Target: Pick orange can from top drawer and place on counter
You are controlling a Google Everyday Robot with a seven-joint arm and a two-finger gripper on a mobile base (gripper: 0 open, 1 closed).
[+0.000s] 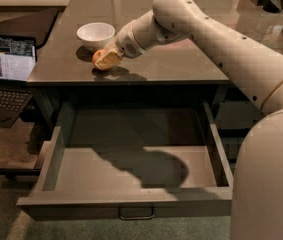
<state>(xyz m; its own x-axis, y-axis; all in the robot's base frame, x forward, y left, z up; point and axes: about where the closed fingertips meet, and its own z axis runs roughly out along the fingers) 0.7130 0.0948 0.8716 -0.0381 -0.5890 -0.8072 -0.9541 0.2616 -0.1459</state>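
A small round orange ball (98, 56) is seen in the upper left of the frame, low over the front left part of the large glossy grey-brown counter (181, 59), just below a white ceramic bowl (95, 35) that stands on the same surface. The tan-tipped gripper (107, 61) is placed directly against the ball's right side and partly covers it; it is opening to release the ball, though whether the ball rests fully on the counter cannot be told. The cream-coloured robot arm (221, 49) is stretched from the right edge of the frame up and across the counter to this spot. Below the counter's edge, the wide shallow dark-grey drawer (126, 196) is pulled fully open, with its small metal bar handle (136, 215) at the bottom centre, and the arm's dark shadow (151, 166) is cast across its flat floor. An open black laptop (6, 74) is visible at the left edge.
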